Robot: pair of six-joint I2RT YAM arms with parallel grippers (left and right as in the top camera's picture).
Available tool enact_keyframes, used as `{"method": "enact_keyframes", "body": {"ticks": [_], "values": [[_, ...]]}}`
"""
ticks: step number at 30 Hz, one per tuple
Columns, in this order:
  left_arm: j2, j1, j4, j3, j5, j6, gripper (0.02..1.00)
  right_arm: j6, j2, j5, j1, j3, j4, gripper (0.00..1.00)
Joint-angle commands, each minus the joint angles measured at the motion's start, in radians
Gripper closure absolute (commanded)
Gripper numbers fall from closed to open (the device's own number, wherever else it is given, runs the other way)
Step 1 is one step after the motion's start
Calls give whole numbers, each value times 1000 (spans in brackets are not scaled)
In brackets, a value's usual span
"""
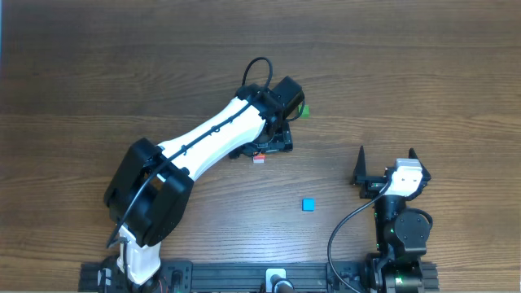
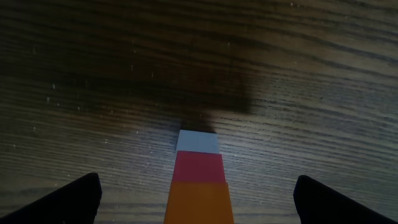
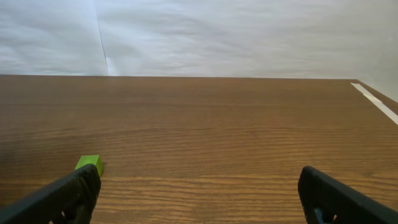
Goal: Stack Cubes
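Observation:
A stack of cubes [image 2: 198, 180] stands on the wooden table, orange on top, then red, then white at the bottom. My left gripper [image 2: 199, 202] hangs open above it, one finger on each side and well clear of the cubes. In the top view the stack [image 1: 259, 158] peeks out beside the left gripper [image 1: 266, 145]. A blue cube [image 1: 308, 204] lies alone nearer the arm bases. A green cube [image 1: 305, 110] sits just past the left wrist and appears again as the green cube [image 3: 90, 164]. My right gripper [image 1: 384, 167] rests open at the right, holding nothing.
The wooden table [image 1: 423, 73] stretches bare to the right and far side. A white wall [image 3: 249, 37] rises behind the table's far edge. A strip of pale tape [image 3: 376, 102] marks the table near its right corner.

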Motion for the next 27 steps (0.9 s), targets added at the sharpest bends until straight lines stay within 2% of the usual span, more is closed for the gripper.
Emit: {"method": "enact_keyframes", "body": {"ticks": [1, 6, 13, 15, 18, 22, 27], "values": [[3, 5, 3, 13, -11, -3, 18, -1, -4, -9, -7, -6, -1, 7], [-110, 5, 21, 13, -32, -4, 18, -1, -4, -9, -7, -6, -1, 7], [-425, 23, 71, 9, -205, -3, 18, 0, -4, -9, -7, -6, -1, 9], [-510, 54, 93, -14, -222, 8, 20, 0, -4, -9, -7, -6, -2, 9], [-632, 134, 159, -87, -210, 43, 18, -1, -4, -9, -7, -6, -2, 9], [-857, 349, 342, -280, -94, 165, 23, -1, -4, -9, -7, -6, -2, 9], [-1080, 560, 499, -491, -11, 299, 20, -1, -4, -9, -7, -6, -1, 7]]}}
